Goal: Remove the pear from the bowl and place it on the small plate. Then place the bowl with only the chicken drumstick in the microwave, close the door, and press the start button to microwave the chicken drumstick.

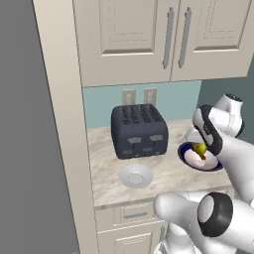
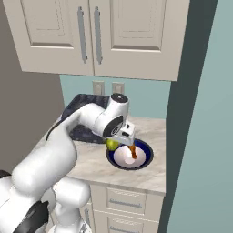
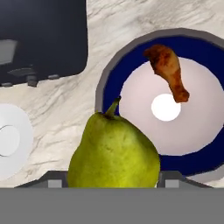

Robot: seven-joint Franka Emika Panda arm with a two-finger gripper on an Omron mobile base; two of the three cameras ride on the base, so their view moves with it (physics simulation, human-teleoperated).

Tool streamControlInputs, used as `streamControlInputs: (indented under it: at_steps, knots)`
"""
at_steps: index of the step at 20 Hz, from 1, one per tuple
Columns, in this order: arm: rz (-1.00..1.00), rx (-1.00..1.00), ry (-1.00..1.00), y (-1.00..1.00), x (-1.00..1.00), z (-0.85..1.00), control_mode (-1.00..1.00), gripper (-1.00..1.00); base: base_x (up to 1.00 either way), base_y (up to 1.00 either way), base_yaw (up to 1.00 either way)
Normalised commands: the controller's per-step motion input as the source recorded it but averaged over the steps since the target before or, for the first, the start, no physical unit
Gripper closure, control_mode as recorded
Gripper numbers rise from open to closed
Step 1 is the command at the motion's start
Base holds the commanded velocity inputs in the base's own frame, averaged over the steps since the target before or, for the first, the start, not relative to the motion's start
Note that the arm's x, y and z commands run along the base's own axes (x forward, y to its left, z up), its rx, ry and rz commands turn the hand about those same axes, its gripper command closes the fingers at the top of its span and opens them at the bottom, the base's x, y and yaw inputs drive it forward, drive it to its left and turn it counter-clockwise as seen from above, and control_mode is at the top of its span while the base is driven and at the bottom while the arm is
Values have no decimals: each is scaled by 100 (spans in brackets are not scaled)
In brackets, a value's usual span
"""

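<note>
Yellow-green pear (image 3: pixel 114 151); dark blue, white-centred bowl (image 3: pixel 205 50); reddish-brown drumstick (image 3: pixel 168 70); seemingly navy toaster (image 1: pixel 138 130)

1. 1 pear (image 3: pixel 114 151)
2. 1 bowl (image 3: pixel 205 48)
3. 1 drumstick (image 3: pixel 168 70)
4. 1 plate (image 1: pixel 136 176)
5. 1 toaster (image 1: pixel 139 131), 4 slots
6. 2 wall outlets (image 1: pixel 139 96)
7. 2 upper cabinet doors (image 1: pixel 173 34), 2 vertical handles
8. Drawers under the counter (image 1: pixel 106 168)
</note>
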Motion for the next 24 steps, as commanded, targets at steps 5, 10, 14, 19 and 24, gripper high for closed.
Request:
streamControlInputs:
  at_steps: [5,10,14,19,24]
  knots:
    - [0,-7,-1,80,-93,50,-100,100,0,0,0]
    - [0,-7,-1,95,-70,33,-100,100,0,0,0]
    - [1,-7,2,98,-26,4,-100,100,0,0,0]
    - [1,-4,7,72,18,-9,-100,100,0,0,0]
    - [5,-5,16,54,62,-35,-100,100,0,0,0]
